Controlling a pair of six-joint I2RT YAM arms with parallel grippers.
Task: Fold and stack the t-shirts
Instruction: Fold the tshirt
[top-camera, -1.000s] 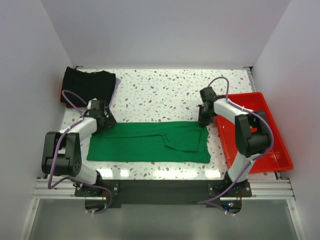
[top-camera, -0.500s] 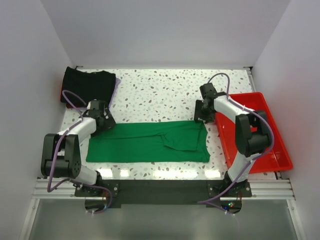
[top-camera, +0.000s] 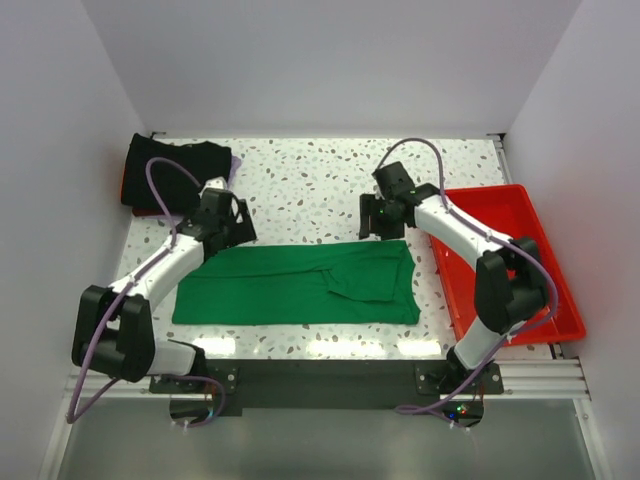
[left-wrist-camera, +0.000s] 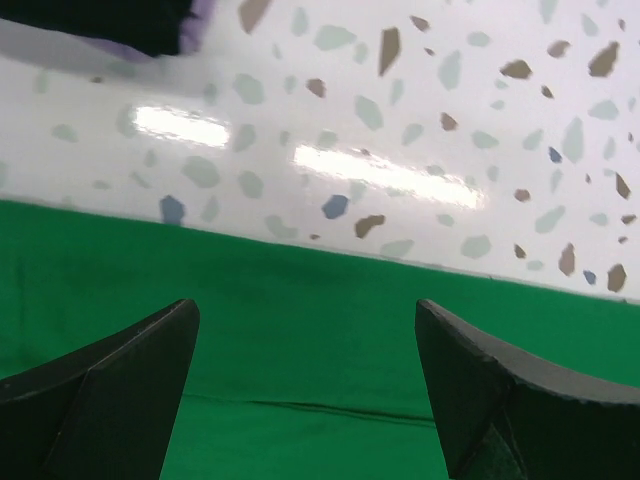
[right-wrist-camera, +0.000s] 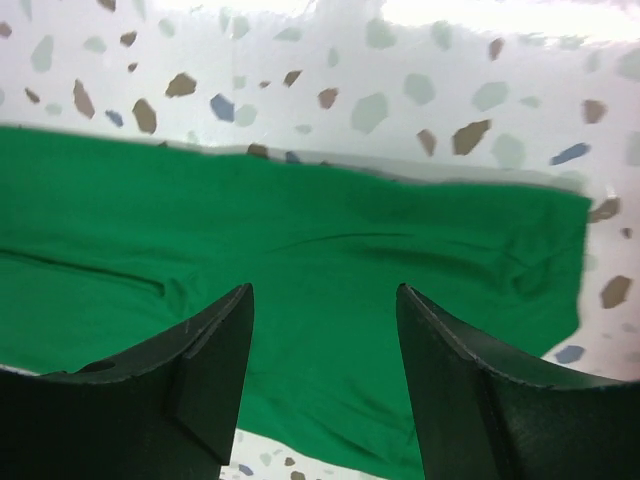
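Observation:
A bright green t-shirt (top-camera: 300, 285) lies flat on the speckled table as a long folded strip, one sleeve showing right of its middle. My left gripper (top-camera: 236, 224) hovers over the strip's far left edge, open and empty. In the left wrist view the green cloth (left-wrist-camera: 300, 350) fills the space below the open gripper (left-wrist-camera: 305, 310). My right gripper (top-camera: 378, 216) hangs above the far right edge, open with nothing in it. The right wrist view has the green shirt (right-wrist-camera: 330, 240) under the open gripper (right-wrist-camera: 322, 292). Folded black t-shirts (top-camera: 175, 172) sit at the back left corner.
A red plastic tray (top-camera: 555, 300) lies along the right side of the table, under the right arm's elbow. A purple cloth edge (left-wrist-camera: 195, 30) peeks from beside the black pile (left-wrist-camera: 90, 15). White walls close in the table on three sides.
The right gripper has opened and let go of the green shirt's far right corner. Both grippers have lifted and shifted towards the middle; the shirt lies still.

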